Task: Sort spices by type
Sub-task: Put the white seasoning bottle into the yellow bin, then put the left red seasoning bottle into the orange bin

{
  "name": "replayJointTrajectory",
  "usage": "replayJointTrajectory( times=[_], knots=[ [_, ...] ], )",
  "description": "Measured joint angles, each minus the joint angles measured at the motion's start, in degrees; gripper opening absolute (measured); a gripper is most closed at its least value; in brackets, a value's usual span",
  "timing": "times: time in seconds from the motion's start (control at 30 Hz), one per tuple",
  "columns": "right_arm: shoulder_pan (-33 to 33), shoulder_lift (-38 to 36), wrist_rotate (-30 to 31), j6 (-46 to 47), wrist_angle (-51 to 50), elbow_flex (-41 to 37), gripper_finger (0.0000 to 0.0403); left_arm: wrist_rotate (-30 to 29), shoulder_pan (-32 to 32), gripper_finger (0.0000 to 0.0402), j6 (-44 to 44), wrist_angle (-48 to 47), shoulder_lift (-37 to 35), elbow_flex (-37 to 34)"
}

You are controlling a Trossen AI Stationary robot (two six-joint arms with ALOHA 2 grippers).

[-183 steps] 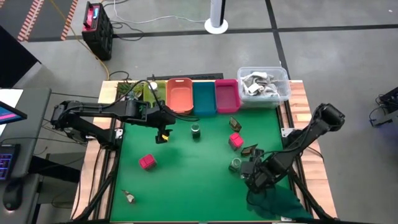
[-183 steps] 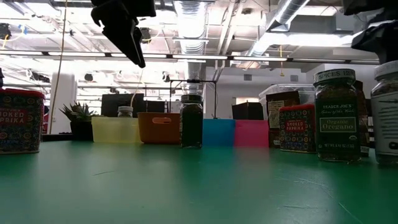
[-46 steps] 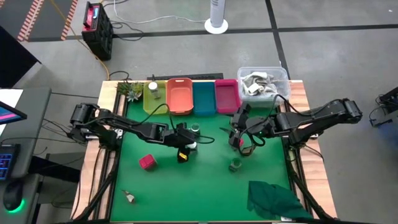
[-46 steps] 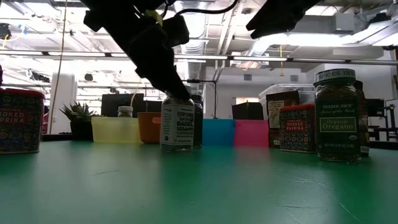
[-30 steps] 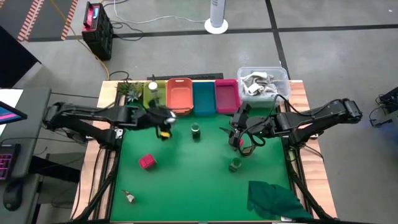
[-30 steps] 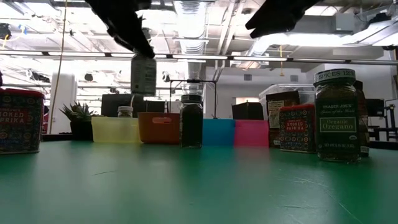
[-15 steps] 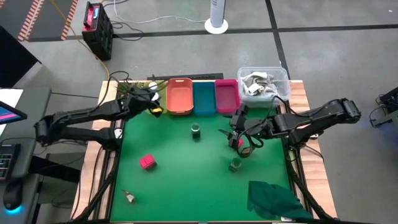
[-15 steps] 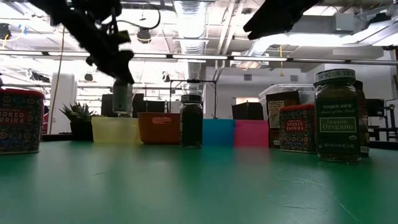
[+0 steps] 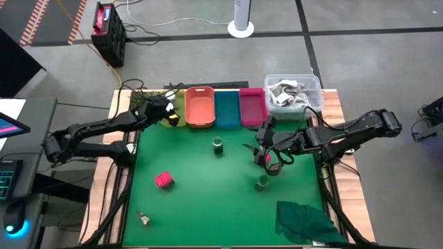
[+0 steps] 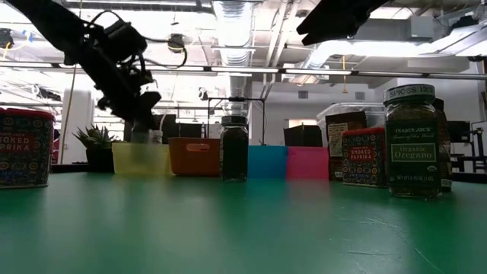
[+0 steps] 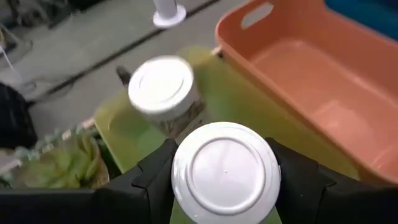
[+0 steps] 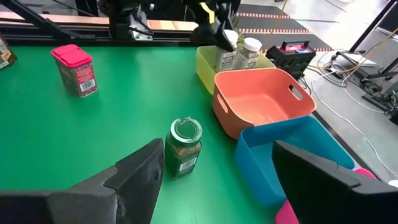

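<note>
Right now I am holding a white-capped jar (image 11: 225,171) between the fingers of my left gripper (image 11: 221,186), clamped on it just under the cap, and it is hanging inside the mouth of the yellow-green tray (image 11: 205,102) at the far left end of the tray row. Another white-capped jar (image 11: 163,89) is already standing in that tray, just beside mine, so I am judging this to be the right bin for this type.

To do this well, I am thinking I should lower straight down until the base meets the tray floor, keeping clear of the standing jar so I do not knock it over, and only then spread the fingers. Letting go too high risks the jar tipping against the tray wall or its neighbour.

The orange tray (image 9: 199,107) is next along, empty as far as I can see, then the blue tray (image 9: 227,108) and the pink tray (image 9: 252,106). Out on the green mat (image 9: 208,207) a green-lidded jar (image 9: 218,144), a second green-lidded jar (image 9: 261,182) and a pink-red tin (image 9: 164,180) are still waiting to be sorted.

My right gripper (image 9: 263,146) is hovering over the mat near another pink-red tin (image 9: 264,158), its fingers spread and empty in the right wrist view.
</note>
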Motion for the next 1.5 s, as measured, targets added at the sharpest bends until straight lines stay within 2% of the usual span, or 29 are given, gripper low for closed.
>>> replayJointTrajectory(
  times=[0.17,0.43,0.6,0.8,0.97,1.23,1.33,1.5],
  knots=[
    [0.0,0.0,-0.1,0.0,0.0,0.0,0.0326,1.3,1.9,0.0211,-1.9,0.5,2.8,0.0],
    [0.0,0.0,-0.1,0.0,0.0,0.0,0.0326,2.5,1.9,0.0264,-0.8,0.7,4.2,0.6],
    [0.0,0.0,-0.1,0.0,-0.1,0.0,0.0326,2.3,1.9,0.0287,2.8,-0.7,1.7,4.5],
    [0.0,0.0,-0.1,0.0,-0.1,0.0,0.0326,2.5,-0.1,0.0292,7.0,-7.7,-1.5,10.8],
    [0.0,0.0,-0.2,0.0,-0.6,0.0,0.0326,7.0,-8.8,0.0292,6.5,-17.7,-2.8,14.7],
    [-1.8,0.0,-0.5,2.1,-6.2,0.0,0.0326,12.3,-32.2,0.0293,-4.3,-28.6,-2.7,19.2],
    [-3.2,0.0,-0.4,3.7,-8.1,0.0,0.0326,13.3,-39.8,0.0293,-10.9,-33.9,-2.7,21.2],
    [-4.3,0.0,-0.4,4.0,-7.5,0.0,0.0326,14.2,-50.6,0.0293,-27.8,-42.7,-1.7,21.5]
  ],
)
